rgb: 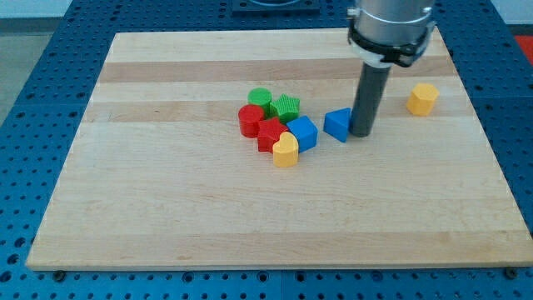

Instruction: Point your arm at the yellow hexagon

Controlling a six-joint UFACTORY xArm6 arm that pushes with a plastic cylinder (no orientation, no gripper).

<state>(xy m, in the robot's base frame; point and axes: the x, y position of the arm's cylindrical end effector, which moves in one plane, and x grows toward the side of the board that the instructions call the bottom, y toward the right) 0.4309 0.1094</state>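
The yellow hexagon lies on the wooden board near the view's right edge. My tip stands to its left and slightly lower, a short gap away. The tip touches or nearly touches the right side of a blue triangular block.
A cluster sits at the board's middle: a green cylinder, a green star, a red cylinder, a red star, a blue cube and a yellow heart. A blue pegboard surrounds the board.
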